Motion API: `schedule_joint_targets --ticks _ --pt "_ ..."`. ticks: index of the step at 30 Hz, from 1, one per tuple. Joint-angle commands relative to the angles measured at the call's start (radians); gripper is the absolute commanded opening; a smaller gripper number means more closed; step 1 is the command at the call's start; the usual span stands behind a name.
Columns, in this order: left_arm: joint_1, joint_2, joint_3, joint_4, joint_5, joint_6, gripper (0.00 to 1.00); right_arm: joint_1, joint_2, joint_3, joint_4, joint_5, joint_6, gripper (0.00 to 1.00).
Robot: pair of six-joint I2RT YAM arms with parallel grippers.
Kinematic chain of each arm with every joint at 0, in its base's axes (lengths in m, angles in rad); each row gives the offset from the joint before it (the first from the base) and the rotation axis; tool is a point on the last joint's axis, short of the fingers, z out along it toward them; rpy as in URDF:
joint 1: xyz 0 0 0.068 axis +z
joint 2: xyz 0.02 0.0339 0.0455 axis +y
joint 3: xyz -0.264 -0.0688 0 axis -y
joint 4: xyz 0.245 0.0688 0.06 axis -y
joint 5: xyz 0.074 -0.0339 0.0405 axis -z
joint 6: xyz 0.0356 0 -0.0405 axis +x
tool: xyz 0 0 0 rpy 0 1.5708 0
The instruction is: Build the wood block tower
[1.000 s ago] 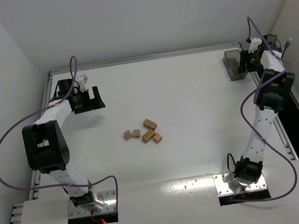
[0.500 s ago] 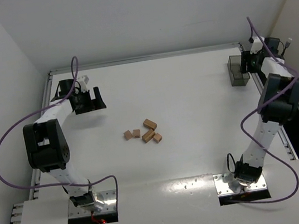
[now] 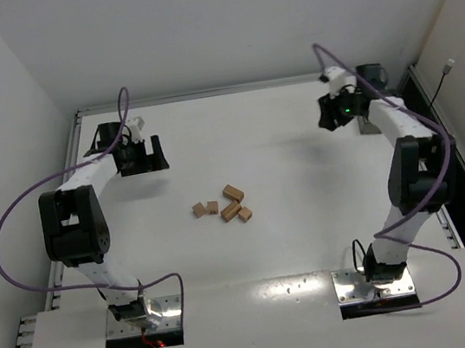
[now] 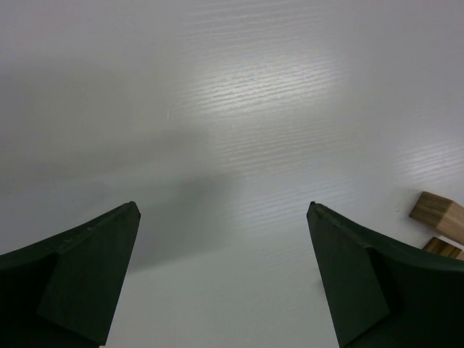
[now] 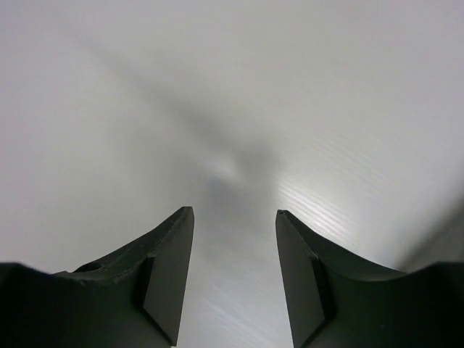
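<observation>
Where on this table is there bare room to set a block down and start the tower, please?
Bare table lies between the wood blocks and the right end effector, and along the far edge between it and the left end effector. The near strip in front of the blocks is free too. Crowded: the block cluster at the centre.
</observation>
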Motion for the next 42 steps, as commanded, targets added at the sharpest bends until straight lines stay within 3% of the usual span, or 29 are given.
schedule_joint_targets --ticks 1,6,11,16,26,42 --pt "-0.048 -0.054 0.005 0.017 -0.047 0.032 0.99 0.231 -0.112 -0.044 -0.169 -0.039 -0.198 0.46" --pt "-0.057 -0.077 -0.006 -0.002 -0.113 0.032 0.99 0.522 -0.112 -0.057 -0.239 0.060 -0.198 0.49" --pt "-0.048 -0.087 -0.015 -0.021 -0.149 0.032 0.99 0.642 0.007 0.055 -0.345 0.089 -0.163 0.44" --pt "0.055 -0.087 -0.006 -0.042 -0.140 -0.029 0.99 0.763 0.083 0.162 -0.390 0.245 -0.163 0.43" --pt "0.132 -0.078 -0.006 -0.052 -0.163 -0.039 0.99 0.874 0.351 0.583 -0.713 0.259 -0.153 0.45" --pt "0.185 -0.068 0.003 -0.061 -0.163 -0.039 0.99 0.929 0.520 0.724 -0.810 0.270 -0.017 0.46"
